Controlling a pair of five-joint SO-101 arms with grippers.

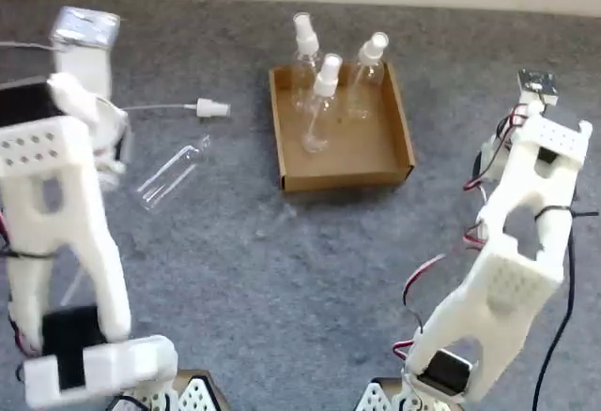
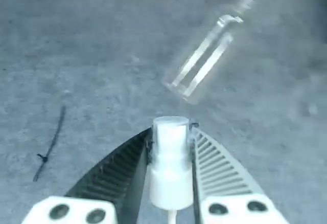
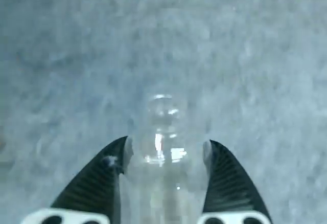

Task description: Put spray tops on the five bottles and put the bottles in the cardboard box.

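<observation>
Closest up, the left gripper (image 2: pixel 171 132) is clamping a white spray top (image 2: pixel 170 168). Its ribbed black fingers (image 2: pixel 122 168) are pinching the smooth plastic cylinder from both sides, and a thin dip tube is poking out the near end. Just past the tips, a clear bottle (image 2: pixel 204 55) is lying on its side on the fuzzy grey carpet (image 2: pixel 102 40). It's slim with straight walls, has no cap on, and its neck is pointing away from the gripper. A dark bit of thread (image 2: pixel 51 137) is sitting on the carpet off to one side.

The right gripper (image 3: pixel 166 147) is closing its jaws on an open-necked bottle (image 3: pixel 163 132). It's see-through, round at the shoulder, and there's no top on it either.

From the high view, the cardboard box (image 1: pixel 278 129) is sitting at the far middle of the carpet, between the two arms. It's a shallow brown tray, and it's holding three capped bottles (image 1: pixel 322 101), all clear with white sprayers. They're standing upright. Near it, toward the left arm (image 1: pixel 56 195), a loose spray top (image 1: pixel 211 108) is lying flat with its long skinny tube trailing out. It's lying apart from the uncapped bottle.
</observation>
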